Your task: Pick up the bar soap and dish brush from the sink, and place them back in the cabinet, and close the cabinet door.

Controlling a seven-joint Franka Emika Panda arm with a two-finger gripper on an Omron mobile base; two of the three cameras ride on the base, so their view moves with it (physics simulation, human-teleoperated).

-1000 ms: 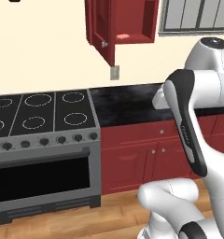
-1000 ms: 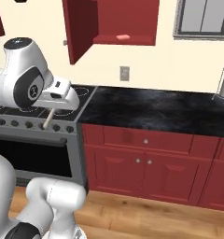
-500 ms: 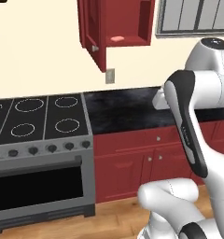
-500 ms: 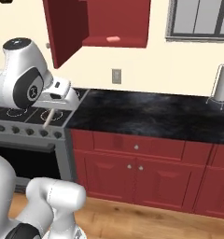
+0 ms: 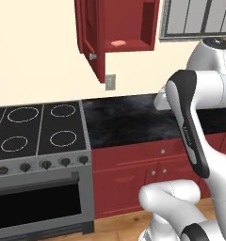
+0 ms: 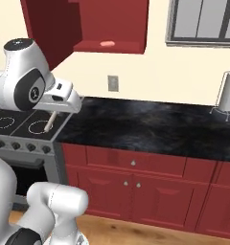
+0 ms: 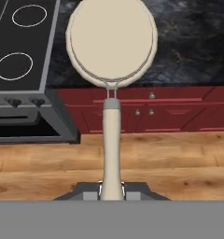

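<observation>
My gripper (image 7: 111, 190) is shut on the thin wooden handle of the beige dish brush (image 7: 111, 44), whose round disc head points away from the hand. In the right base view the gripper (image 6: 53, 111) hangs over the stove's edge with the dish brush (image 6: 49, 122) handle sticking down from it. The salmon-pink bar soap (image 5: 117, 43) (image 6: 107, 43) lies on the shelf of the dark red cabinet (image 5: 133, 28) (image 6: 114, 21). The cabinet door (image 5: 89, 40) (image 6: 52, 26) stands swung open to the left. The sink is out of view.
A black stove (image 5: 37, 132) with round burners and an oven stands left of the black marbled counter (image 5: 126, 120) (image 6: 145, 127). Red drawers and doors (image 6: 136, 184) run below. A paper towel holder (image 6: 227, 93) stands far right under a window (image 6: 203, 21).
Both base views have shifted and the cabinet looms larger and closer: the base has driven towards the counter. The brush stays held in the shut gripper.
</observation>
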